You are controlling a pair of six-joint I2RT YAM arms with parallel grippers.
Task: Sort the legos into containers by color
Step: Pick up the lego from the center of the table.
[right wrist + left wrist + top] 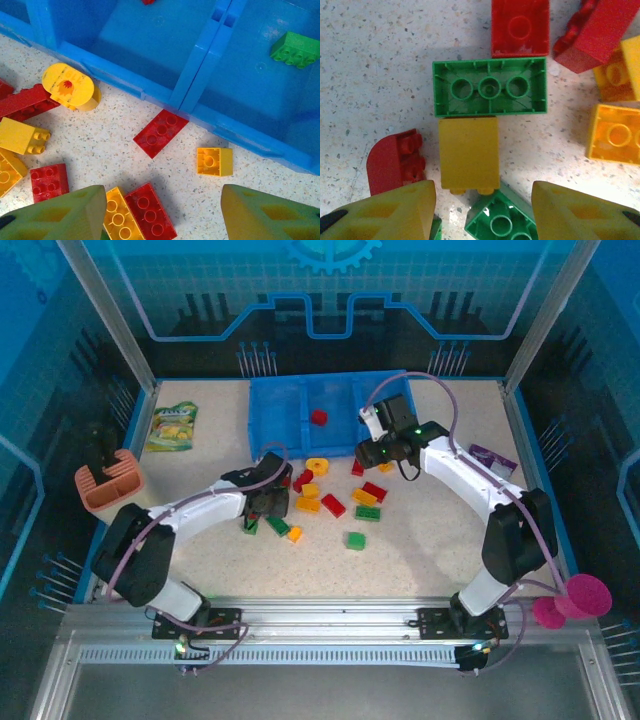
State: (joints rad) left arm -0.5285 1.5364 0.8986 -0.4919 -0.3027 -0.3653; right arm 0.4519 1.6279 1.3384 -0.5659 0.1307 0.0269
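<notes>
Across the far side of the table (pixel 430 540), what lies there? (Desk)
The blue tray (pixel 275 425), long axis running left to right, with a red brick (pixel 318 418) in its middle compartment and a green one (pixel 295 49) in the right. (Photographer)
And the arms? (Desk)
The left gripper (pixel 484 195) is over the legos (pixel 335 505) heaped mid-table, jaws parted, gripping nothing. The right gripper (pixel 162 200) is likewise parted, by the tray's front wall. (Photographer)
Below the left? (Desk)
A yellow brick (pixel 469 154), studs towards the fingers, touches an upturned green brick (pixel 489 93) lying crosswise. (Photographer)
</notes>
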